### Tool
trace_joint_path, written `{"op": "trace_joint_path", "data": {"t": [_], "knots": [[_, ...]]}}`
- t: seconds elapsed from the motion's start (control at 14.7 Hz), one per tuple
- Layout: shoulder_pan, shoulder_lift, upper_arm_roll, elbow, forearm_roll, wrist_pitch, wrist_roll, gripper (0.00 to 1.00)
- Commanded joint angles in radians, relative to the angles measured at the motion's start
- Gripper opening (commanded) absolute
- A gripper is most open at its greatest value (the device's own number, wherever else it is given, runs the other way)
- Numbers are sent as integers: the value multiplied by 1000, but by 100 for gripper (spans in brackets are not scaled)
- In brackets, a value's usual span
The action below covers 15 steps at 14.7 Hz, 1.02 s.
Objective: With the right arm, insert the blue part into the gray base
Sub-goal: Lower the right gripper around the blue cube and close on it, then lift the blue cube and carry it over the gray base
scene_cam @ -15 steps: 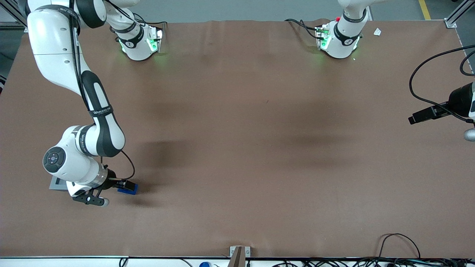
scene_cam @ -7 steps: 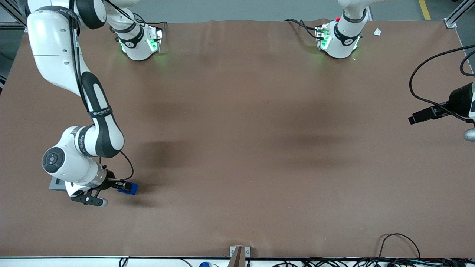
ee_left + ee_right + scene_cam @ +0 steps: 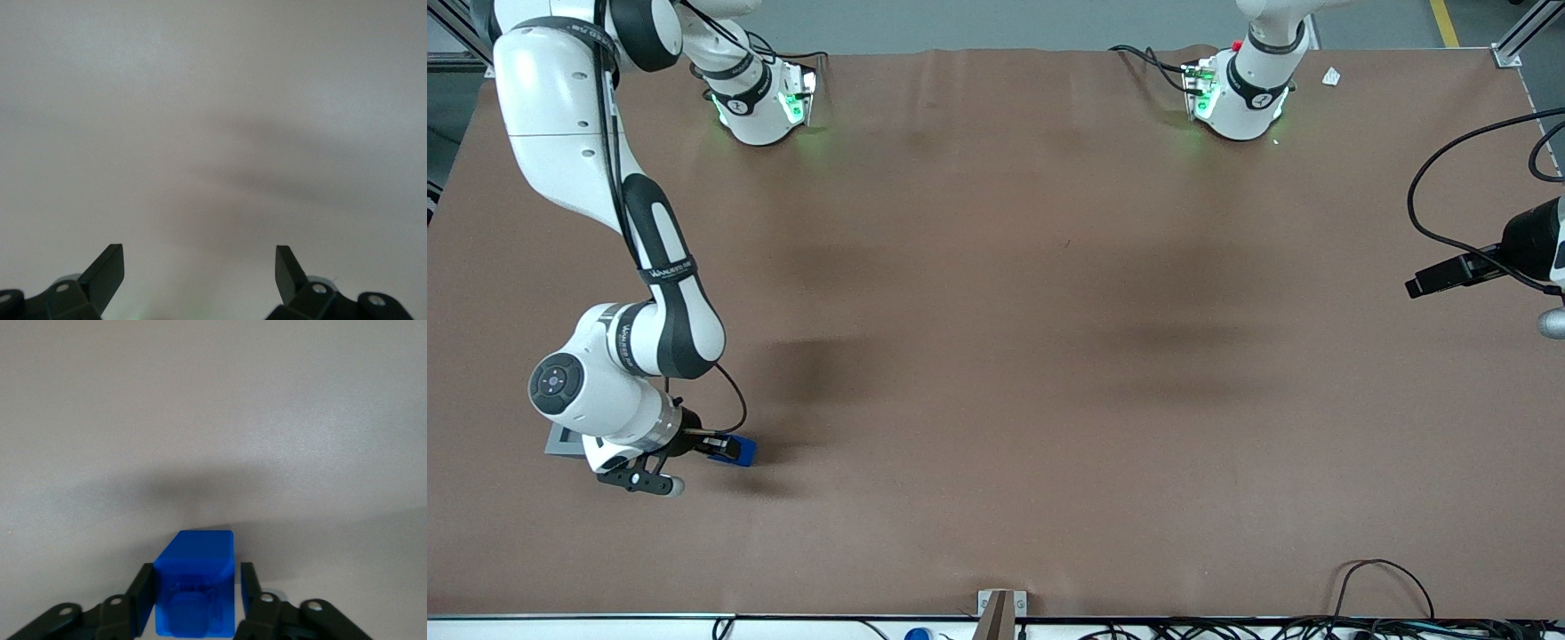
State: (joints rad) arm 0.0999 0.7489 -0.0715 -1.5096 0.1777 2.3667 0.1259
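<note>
I have the right arm (image 3: 654,258) low at the working arm's end of the table (image 3: 1049,356), and its gripper (image 3: 195,597) sits with the blue part (image 3: 197,590) between its two black fingers (image 3: 142,595). In the wrist view a small gap still shows between the right pad and the block, so I judge it still closing on the part, not yet clamped. Whether the block rests on the table or is just off it, I cannot tell.

What the next move turns on is the direction to the gray base (image 3: 562,439). In the front view only a corner of it shows, under the wrist housing. It lies beside the blue part (image 3: 735,450), farther toward the working arm's end of the table and at about the same distance from the front camera. I judge I need to lift, then carry sideways that way before lowering into the recess.
</note>
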Motion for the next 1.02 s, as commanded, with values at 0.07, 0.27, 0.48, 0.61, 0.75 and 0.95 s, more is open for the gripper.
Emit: {"op": "trace_joint_path", "data": {"t": [0.07, 0.27, 0.48, 0.61, 0.75, 0.95], "knots": [[-3, 10, 6, 12, -14, 8, 3, 37], [3, 6, 4, 12, -23, 5, -3, 2], [-2, -16, 4, 46, -107, -27, -3, 0], [-8, -36, -2, 74, -115, -113, -6, 0], [-52, -68, -8, 113, -112, -234, -28, 0], [-138, -106, -5, 131, -95, -306, -156, 0]]}}
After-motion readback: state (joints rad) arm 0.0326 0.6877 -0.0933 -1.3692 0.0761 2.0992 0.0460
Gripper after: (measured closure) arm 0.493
